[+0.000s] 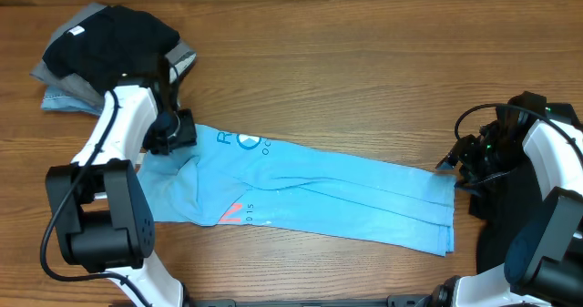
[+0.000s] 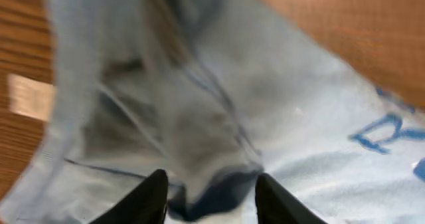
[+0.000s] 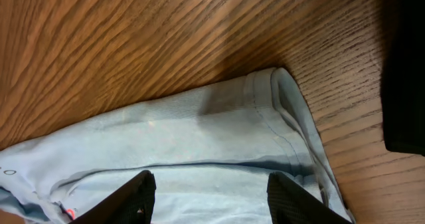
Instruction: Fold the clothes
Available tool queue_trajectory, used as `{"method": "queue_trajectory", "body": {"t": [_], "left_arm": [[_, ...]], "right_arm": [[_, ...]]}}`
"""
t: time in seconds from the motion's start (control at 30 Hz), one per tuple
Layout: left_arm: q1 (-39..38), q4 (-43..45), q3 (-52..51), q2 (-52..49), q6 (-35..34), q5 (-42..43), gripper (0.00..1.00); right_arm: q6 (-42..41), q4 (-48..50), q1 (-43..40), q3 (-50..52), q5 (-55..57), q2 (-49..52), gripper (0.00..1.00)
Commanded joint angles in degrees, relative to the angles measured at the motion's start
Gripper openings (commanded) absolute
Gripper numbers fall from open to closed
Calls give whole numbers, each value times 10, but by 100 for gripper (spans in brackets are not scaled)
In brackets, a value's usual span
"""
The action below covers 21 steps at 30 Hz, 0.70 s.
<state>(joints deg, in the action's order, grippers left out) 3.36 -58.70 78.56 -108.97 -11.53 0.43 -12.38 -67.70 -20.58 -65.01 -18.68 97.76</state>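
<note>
1. Overhead view: a blue T-shirt (image 1: 337, 193) lies on the wooden table (image 1: 364, 61). It is folded into a long strip that runs from left to right.
2. The shirt has blue letters near its top edge and orange-red marks near its bottom edge.
3. A pile of dark and grey clothes (image 1: 109, 43) sits in the far left corner, apart from the shirt.
4. The left gripper (image 1: 173, 129) is over the left end of the shirt, close to the pile.
5. In the left wrist view, the left gripper (image 2: 211, 201) has its two black fingers (image 2: 156, 197) partly apart. A bump of the shirt sits in the gap between them.
6. The right gripper (image 1: 453, 164) is at the right end of the shirt.
7. In the right wrist view, the right gripper (image 3: 212, 197) has its fingers (image 3: 133, 197) wide apart. It holds nothing. The stitched edge of the shirt lies flat on the wood just under it.
8. A black thing (image 3: 405, 64) lies just past that end of the shirt. I cannot tell what it is.
</note>
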Motion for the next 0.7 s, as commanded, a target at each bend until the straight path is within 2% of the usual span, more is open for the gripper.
{"method": "queue_trajectory", "body": {"t": [0.0, 0.1, 0.13, 0.23, 0.27, 0.67], "left_arm": [[-30, 0, -37, 10, 10, 22, 45], [-48, 7, -72, 10, 7, 3, 42], [-49, 9, -78, 10, 5, -4, 38], [-50, 4, -85, 10, -6, -19, 14], [-48, 2, -84, 10, -11, -23, 10], [-4, -100, -21, 14, -29, -43, 4]], "right_arm": [[-2, 2, -2, 1, -5, -14, 58], [-2, 2, -2, 1, -5, -14, 58], [-2, 1, -2, 1, -5, -14, 58], [-2, 2, -2, 1, -5, -14, 58], [-2, 2, -2, 1, -5, -14, 58], [-2, 0, -2, 1, -5, -14, 58]]}}
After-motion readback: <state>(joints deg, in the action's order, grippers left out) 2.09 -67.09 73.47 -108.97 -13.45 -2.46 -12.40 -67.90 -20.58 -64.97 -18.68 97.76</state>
